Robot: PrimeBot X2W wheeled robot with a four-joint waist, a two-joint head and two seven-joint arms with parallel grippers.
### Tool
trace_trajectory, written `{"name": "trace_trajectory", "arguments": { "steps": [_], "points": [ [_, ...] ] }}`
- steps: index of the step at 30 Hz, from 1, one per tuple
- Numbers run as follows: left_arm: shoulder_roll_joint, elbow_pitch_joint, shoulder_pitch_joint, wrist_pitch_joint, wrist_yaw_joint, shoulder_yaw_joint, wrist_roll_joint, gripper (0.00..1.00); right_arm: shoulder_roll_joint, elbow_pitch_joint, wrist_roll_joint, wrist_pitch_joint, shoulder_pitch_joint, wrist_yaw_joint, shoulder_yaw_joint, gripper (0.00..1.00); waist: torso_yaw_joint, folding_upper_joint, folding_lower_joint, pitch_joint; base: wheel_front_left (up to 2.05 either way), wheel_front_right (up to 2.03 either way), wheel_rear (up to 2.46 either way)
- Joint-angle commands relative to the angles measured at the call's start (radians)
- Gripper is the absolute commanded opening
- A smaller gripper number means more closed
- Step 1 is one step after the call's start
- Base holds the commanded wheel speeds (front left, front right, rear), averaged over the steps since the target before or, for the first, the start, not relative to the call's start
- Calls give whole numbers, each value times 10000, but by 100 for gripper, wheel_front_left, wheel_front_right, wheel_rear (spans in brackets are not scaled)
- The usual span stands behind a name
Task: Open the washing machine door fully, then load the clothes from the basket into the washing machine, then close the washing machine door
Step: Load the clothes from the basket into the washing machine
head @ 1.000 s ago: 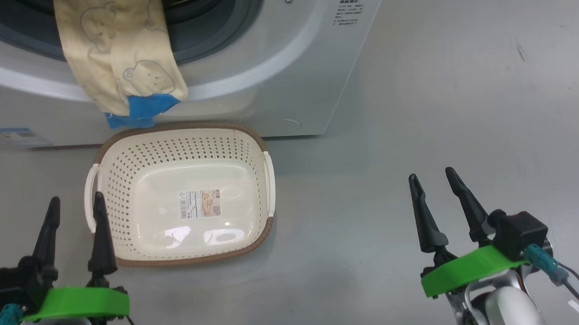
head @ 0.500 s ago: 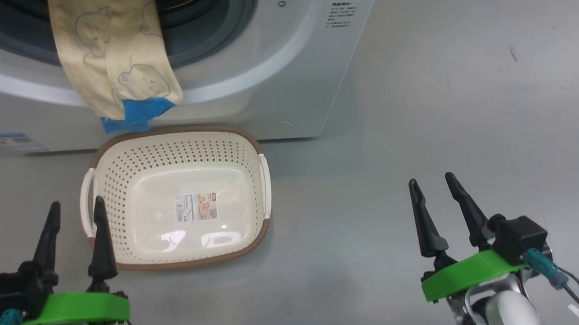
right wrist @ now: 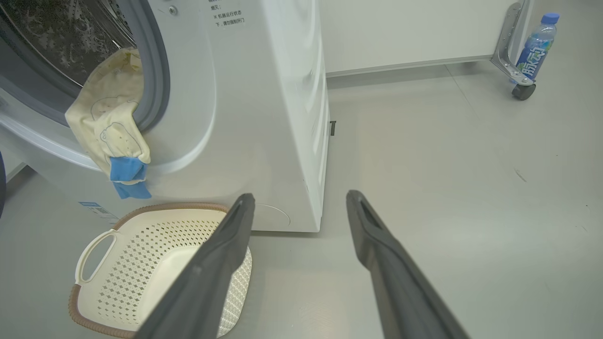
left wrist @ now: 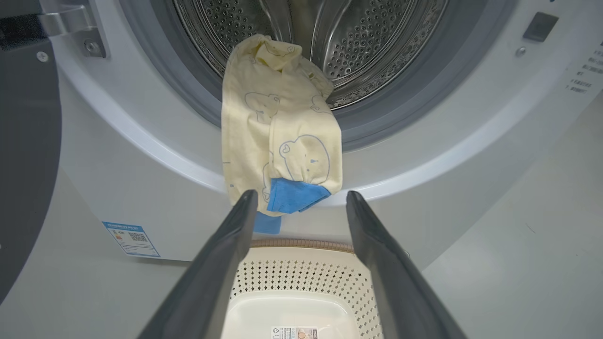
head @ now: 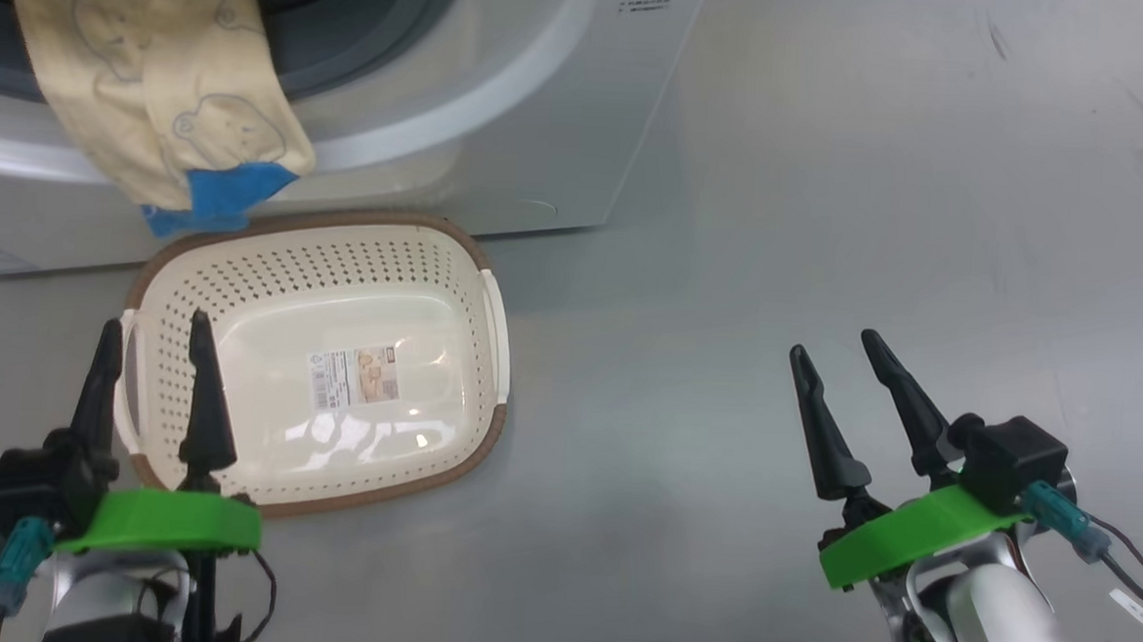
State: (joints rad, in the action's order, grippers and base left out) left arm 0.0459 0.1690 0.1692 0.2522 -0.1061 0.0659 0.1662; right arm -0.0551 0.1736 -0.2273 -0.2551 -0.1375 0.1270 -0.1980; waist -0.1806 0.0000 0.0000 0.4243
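Head view: left gripper (head: pixel 157 322), near left, fingers spread wide, nothing held, tips showing against the near-left edge of the basket (head: pixel 340 260). Right gripper (head: pixel 834 343), near right, fingers likewise wide apart and empty, above bare floor (head: pixel 833 178), well apart from the basket. Basket: cream, brown-rimmed, on the floor just in front of the washing machine (head: pixel 543 114), label sticker (head: pixel 353 376) in plain sight on its bottom. Clothes (head: pixel 152 113): pale-yellow garment with blue cuff, draped out of the steel drum (left wrist: pixel 377 42) over the grey gasket (left wrist: pixel 424 80) and the white front lip, cuff hanging above the basket's far rim, untouched by either gripper. Washing machine door (left wrist: pixel 28 141): swung open on the left, dark edge and metal hinge visible in the left wrist view. Blue energy label (left wrist: pixel 131 238): low on the machine front, left. Bottle (right wrist: pixel 534 47): blue-capped, far right, beside a castor.
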Motion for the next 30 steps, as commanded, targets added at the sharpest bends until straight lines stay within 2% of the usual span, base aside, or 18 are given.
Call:
{"name": "trace_trajectory", "arguments": {
  "steps": [1,16,30],
  "points": [
    [120,-182,265,95,-53,366,-153,100,-3,-323,-38,-67,-234,37,-193,100,-152,0,0,235,0,0,0],
    [1067,1878,3427,95,-157,838,-336,100,45,-551,-97,-67,-1033,37,-351,100,-703,0,0,2159,0,0,0],
    [1567,3360,5267,95,-189,1267,-266,100,48,-663,-199,-67,-1413,37,-497,100,-843,0,0,2969,0,0,0]
  ]
}}
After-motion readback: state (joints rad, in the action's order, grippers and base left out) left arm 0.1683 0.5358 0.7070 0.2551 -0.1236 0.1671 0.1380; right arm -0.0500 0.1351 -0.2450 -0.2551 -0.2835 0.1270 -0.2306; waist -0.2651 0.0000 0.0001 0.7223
